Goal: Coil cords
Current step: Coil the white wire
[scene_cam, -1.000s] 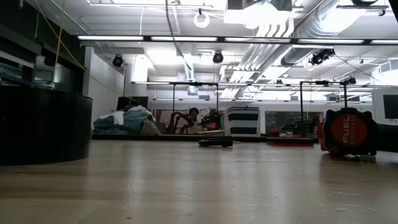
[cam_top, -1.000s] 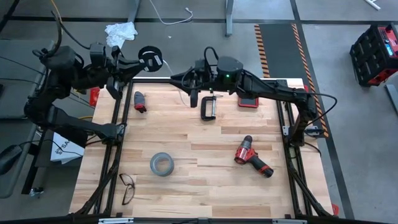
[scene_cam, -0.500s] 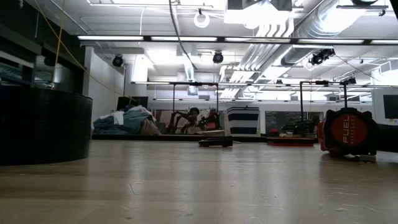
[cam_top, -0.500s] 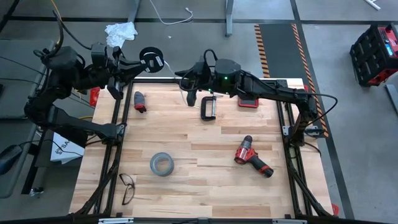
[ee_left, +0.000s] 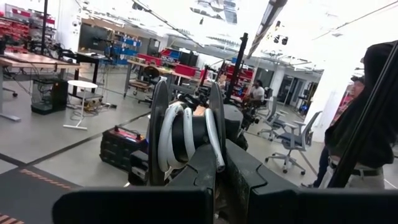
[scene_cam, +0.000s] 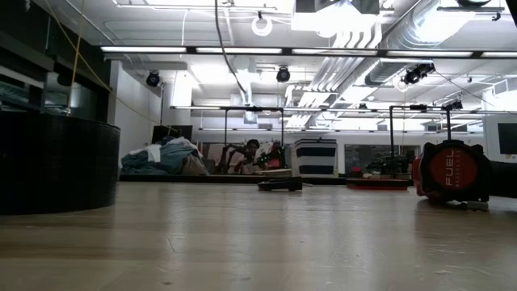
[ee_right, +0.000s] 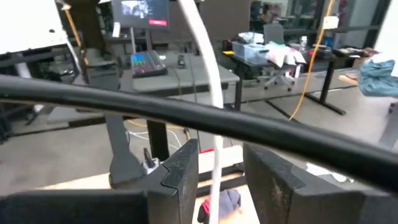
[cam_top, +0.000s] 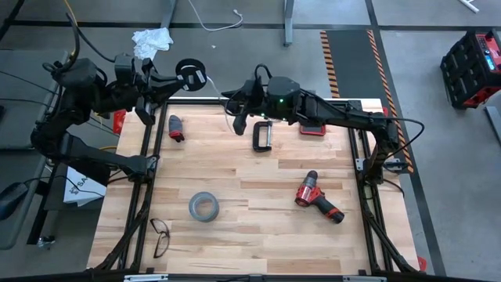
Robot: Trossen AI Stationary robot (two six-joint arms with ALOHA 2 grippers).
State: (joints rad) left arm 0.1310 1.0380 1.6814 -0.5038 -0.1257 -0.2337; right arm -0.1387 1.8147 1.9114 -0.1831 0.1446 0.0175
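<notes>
Held aloft beyond the far-left corner of the wooden surface (cam_top: 258, 196): a small black spool (cam_top: 189, 73), clamped in the left claw (cam_top: 174, 78) with its flanges upright, apparently so turns can be laid onto the core. Visible in the left wrist view, several loops of thin white cord (ee_left: 183, 134) already wound between the flanges. Stretched from the spool toward the right claw (cam_top: 239, 110), which hovers above the far edge near a black C-clamp (cam_top: 261, 135). In the right wrist view, cord passing between the spread fingers (ee_right: 180, 171), jaws released around it rather than pinching, likely to guide it while leaving slack. Unused on the surface: grey tape roll (cam_top: 203, 207), red drill (cam_top: 317, 197), eyeglasses (cam_top: 160, 236). Coiling judged partly done, with a loose length of cord remaining.
</notes>
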